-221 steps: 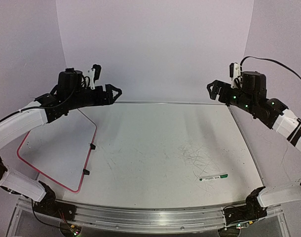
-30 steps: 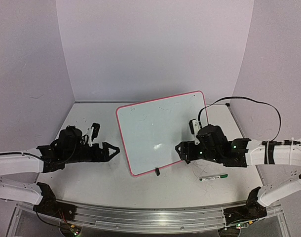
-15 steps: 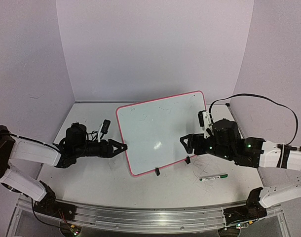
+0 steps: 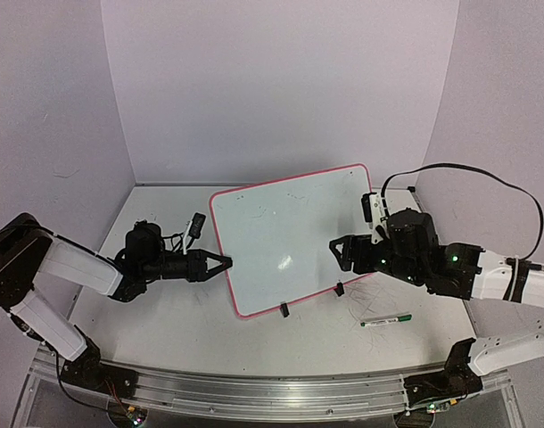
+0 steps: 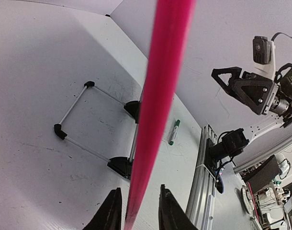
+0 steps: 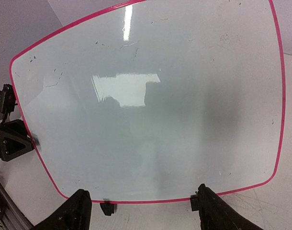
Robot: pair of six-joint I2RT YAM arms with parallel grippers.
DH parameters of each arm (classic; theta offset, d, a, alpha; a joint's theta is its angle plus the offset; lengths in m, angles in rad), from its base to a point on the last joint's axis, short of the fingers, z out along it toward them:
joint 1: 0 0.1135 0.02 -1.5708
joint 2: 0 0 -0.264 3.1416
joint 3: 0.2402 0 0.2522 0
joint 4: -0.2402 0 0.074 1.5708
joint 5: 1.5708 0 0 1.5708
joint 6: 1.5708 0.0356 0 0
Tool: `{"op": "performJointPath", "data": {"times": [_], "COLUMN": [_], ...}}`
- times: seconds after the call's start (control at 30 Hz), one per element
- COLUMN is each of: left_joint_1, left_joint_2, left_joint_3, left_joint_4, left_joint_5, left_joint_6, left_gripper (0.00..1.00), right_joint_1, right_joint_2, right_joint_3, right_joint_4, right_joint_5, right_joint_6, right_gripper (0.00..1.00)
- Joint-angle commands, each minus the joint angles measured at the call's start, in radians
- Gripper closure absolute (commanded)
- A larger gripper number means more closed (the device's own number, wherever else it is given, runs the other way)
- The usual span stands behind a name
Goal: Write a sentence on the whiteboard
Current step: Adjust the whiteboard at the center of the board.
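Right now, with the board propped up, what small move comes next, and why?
Probably close the left end effector onto the pink rim of the whiteboard: its fingers straddle that edge but don't look clamped. That would steady the board, which shows no writing, before fetching the green pen.

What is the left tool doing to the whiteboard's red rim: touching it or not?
Cannot tell. In the left wrist view the whiteboard rim passes between the fingers of the left tool, close to both, but neither contact nor gap shows plainly.

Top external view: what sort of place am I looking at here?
Probably a robotics lab test cell: twin black-and-white robot arms bolted to a silver metal rail, plain lilac walls enclosing the scuffed white tabletop.
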Motion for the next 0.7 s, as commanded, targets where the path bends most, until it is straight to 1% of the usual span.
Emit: {"op": "performJointPath", "data": {"times": [0.0,0.23,0.43,0.67], "left_joint_1": [0.018,0.023,0.026,0.045], "left_joint_2": [-0.024,-0.041,-0.051,-0.114], "left_joint_3": [-0.008,-0.037,-0.051,-0.096], "left_joint_4": [0.074,0.079,0.088,0.089], "left_joint_5": [0.015,0.015,0.020,0.013], "left_joint_6": [0.024,0.058,0.068,0.068], "left_gripper": [0.79,0.92,1.00,1.00], "right_joint_1": [-0.004,-0.004,-0.003,-0.004], "right_joint_2": [-0.002,0.001,0.010,0.015], "right_joint_3": [0.041,0.047,0.052,0.055], "right_joint_4": [-0.002,-0.002,-0.002,-0.002], "right_joint_5": [0.025,0.026,0.023,0.019], "right_joint_6": [-0.014,-0.024,-0.023,-0.026], "right_gripper": [0.24,0.23,0.23,0.23]}}
